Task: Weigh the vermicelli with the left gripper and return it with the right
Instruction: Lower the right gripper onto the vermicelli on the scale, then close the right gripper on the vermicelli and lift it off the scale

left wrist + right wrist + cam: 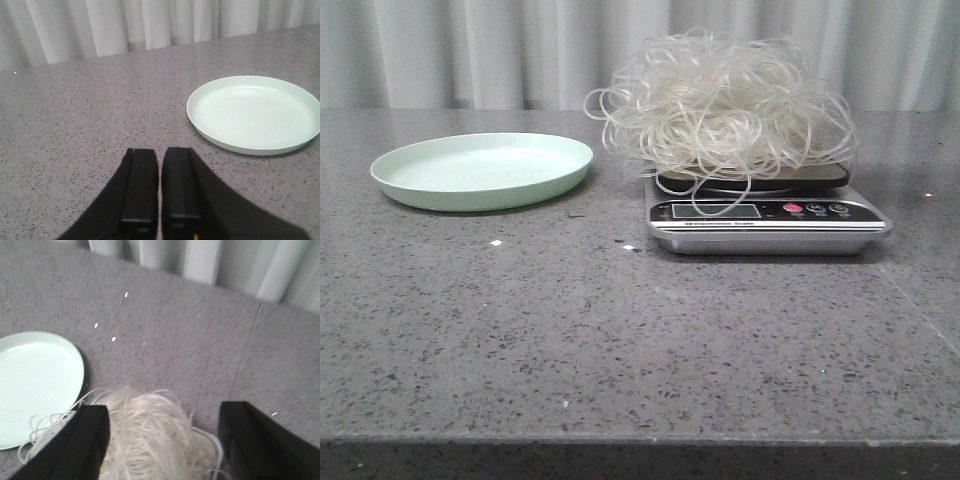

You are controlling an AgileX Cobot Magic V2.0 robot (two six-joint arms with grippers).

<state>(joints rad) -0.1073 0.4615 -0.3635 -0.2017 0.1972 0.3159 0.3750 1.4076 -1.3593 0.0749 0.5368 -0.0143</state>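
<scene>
The vermicelli (720, 100) sits piled on a kitchen scale (765, 215), beside an empty green plate (480, 170). The right gripper (160, 440) hovers spread wide above it; the left gripper (160, 192) is closed, empty. Loose loops overhang and could snag or spill when lifted.

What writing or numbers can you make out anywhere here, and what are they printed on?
Scale front panel: a line of small print under the display, too blurred to read.
Scale display: no digits legible.
Scale buttons, one pink and two dark: markings too small to read.
Plate, vermicelli, table: no text.
</scene>
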